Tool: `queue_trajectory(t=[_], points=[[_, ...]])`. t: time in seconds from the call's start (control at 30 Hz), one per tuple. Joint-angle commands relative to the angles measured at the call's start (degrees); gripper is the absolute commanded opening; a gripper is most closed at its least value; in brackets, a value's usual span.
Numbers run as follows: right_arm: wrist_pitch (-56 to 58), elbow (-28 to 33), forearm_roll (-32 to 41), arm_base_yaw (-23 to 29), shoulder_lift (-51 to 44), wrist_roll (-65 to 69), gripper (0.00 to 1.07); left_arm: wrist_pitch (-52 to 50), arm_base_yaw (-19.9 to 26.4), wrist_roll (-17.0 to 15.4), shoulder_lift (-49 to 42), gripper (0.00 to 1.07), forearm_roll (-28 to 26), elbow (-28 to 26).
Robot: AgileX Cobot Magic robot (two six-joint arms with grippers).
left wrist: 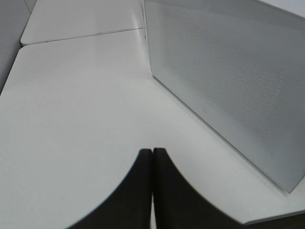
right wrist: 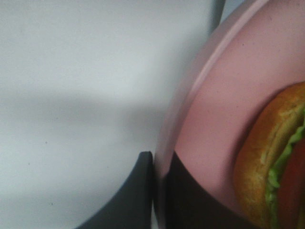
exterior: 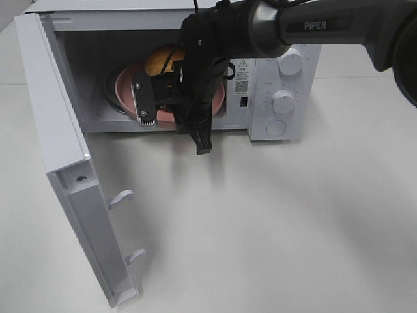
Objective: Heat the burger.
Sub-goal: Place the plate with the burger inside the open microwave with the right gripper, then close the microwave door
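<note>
The burger [exterior: 161, 60] sits on a pink plate [exterior: 122, 90] inside the open microwave [exterior: 277, 85], partly hidden by my right arm. In the right wrist view the burger [right wrist: 276, 157] shows its bun, lettuce and tomato. The right gripper [right wrist: 162, 160] is shut on the rim of the pink plate [right wrist: 224, 109]. From above, the right gripper [exterior: 159, 98] reaches into the microwave's mouth at the plate's near edge. My left gripper [left wrist: 152, 153] is shut and empty, well above the table beside the microwave's perforated side wall [left wrist: 228, 81].
The microwave door [exterior: 62, 163] stands swung open to the left, its latch hooks [exterior: 121, 197] pointing to the right. Two knobs [exterior: 284, 101] and a button are on the right panel. A black gripper part [exterior: 202, 142] hangs from the right arm.
</note>
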Motion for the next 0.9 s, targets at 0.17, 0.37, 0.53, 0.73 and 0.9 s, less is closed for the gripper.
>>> queue_trajectory(t=[0.17,0.37,0.53,0.73,0.9], points=[[-0.92,-0.69,-0.17,-0.57,-0.40,7.45,0.00,0.00,-0.34,-0.23,-1.20,0.00,-0.17,0.11],[-0.69,-0.69,-0.17,-0.52,-0.40,12.09,0.03,0.00,-0.34,-0.23,-1.20,0.00,-0.17,0.11],[0.86,-0.69,0.06,-0.46,-0.40,14.78,0.14,0.00,-0.34,-0.23,-1.20,0.00,-0.17,0.11],[1.55,-0.69,0.97,-0.46,-1.09,20.11,0.39,0.00,-0.34,-0.23,-1.20,0.00,-0.17,0.11],[1.49,-0.69,1.09,-0.46,-2.06,25.73,0.53,0.00,-0.34,-0.23,-1.20,0.00,-0.17,0.11]])
